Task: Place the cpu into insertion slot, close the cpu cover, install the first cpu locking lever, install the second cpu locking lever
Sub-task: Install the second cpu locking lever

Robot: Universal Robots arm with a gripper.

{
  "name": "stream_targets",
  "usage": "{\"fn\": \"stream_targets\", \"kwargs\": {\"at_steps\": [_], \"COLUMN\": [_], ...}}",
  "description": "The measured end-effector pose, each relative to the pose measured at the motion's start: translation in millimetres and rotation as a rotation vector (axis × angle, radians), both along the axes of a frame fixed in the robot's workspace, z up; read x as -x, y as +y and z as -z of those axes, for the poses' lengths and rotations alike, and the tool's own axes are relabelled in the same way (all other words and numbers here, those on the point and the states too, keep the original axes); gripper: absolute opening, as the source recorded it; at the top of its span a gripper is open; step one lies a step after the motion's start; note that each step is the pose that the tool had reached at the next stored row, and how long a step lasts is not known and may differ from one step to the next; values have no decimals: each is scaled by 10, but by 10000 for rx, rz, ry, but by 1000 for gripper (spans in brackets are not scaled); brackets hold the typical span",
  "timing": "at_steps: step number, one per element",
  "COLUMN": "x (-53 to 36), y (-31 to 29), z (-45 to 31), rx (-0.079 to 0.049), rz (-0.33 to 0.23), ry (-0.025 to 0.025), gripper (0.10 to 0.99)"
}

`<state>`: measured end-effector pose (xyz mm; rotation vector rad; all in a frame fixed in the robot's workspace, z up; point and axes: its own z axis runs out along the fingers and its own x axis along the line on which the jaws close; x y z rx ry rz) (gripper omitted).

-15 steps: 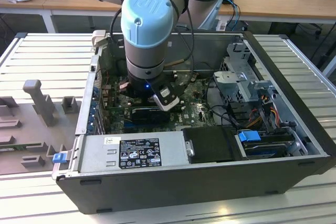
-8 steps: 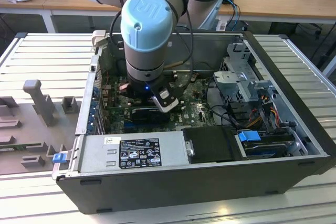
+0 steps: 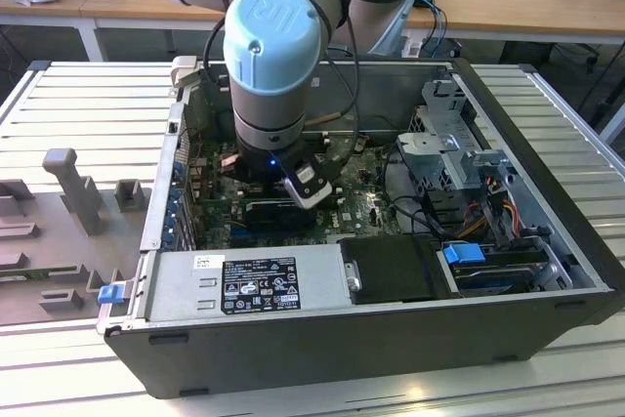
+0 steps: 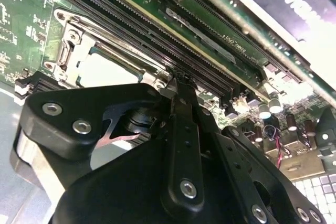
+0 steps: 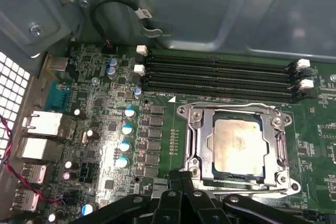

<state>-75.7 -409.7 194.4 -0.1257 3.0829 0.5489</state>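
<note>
We found the arm reaching down into the open computer case (image 3: 391, 339), which lay on its side on the slatted tabletop (image 3: 88, 104). The pincer (image 5: 181, 184) hovered low over the green circuit board (image 5: 157, 150), just beside the near edge of the insertion slot (image 5: 191, 129). In the first wrist view the cpu (image 5: 237, 145) sat flat in the slot, pale and silvery, and the cpu cover (image 5: 281, 145) lay folded down around it, its frame bordering the chip on all sides. The long black memory slots (image 5: 220, 74) ran just beyond the socket. In the second wrist view the fingertips (image 4: 181, 85) seemed pressed together with nothing between them, though the angle was poor; they pointed at the socket's corner, near the cpu (image 4: 105, 69). We could not tell whether either locking lever was latched.
</note>
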Motion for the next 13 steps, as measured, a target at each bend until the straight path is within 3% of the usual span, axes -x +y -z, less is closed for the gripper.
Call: {"fn": "stream_targets", "kwargs": {"at_steps": [4, 10, 13], "x": [0, 0, 0], "y": [0, 0, 0], "z": [-66, -289, -300], "rx": [4, 7, 4], "rz": [0, 0, 0], "ry": [0, 14, 13], "gripper": [106, 106, 106]}}
